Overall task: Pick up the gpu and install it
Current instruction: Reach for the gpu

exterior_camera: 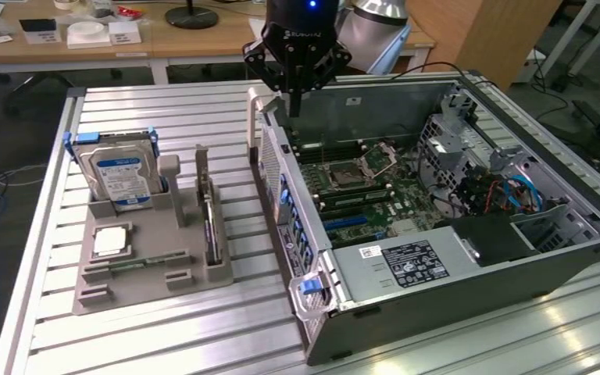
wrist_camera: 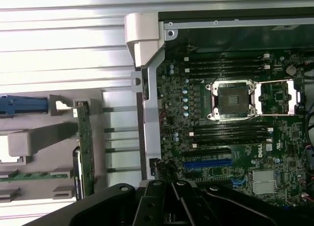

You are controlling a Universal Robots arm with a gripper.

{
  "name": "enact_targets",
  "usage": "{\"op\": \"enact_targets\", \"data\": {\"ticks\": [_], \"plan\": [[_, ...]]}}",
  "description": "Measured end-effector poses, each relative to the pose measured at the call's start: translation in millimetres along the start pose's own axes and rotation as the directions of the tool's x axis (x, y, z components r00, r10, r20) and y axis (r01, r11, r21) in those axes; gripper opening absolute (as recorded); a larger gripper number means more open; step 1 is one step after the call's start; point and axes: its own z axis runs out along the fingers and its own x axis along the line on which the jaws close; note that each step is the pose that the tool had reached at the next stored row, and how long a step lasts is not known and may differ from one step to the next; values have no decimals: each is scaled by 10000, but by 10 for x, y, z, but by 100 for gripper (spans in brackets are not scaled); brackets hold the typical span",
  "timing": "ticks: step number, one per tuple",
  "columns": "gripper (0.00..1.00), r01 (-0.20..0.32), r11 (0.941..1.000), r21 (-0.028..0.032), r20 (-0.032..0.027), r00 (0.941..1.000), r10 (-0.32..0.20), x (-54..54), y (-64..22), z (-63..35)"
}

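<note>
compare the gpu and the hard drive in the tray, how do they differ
The gpu is a thin dark card; the hard drive is a thicker silver block with a blue-white label. The hard drive has blue side rails; the gpu has none. Both stand on edge in the grey tray.

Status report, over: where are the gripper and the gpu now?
Gripper shut, holding nothing, above open computer case. Gpu standing on edge in grey holder, untouched. Nothing over it.
</note>
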Motion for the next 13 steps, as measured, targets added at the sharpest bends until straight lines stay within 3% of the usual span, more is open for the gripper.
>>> {"op": "enact_targets", "data": {"ticks": [13], "plan": [[11, -1, 10000, 0, 0, 10000, 1, 98, -12, -3]]}}
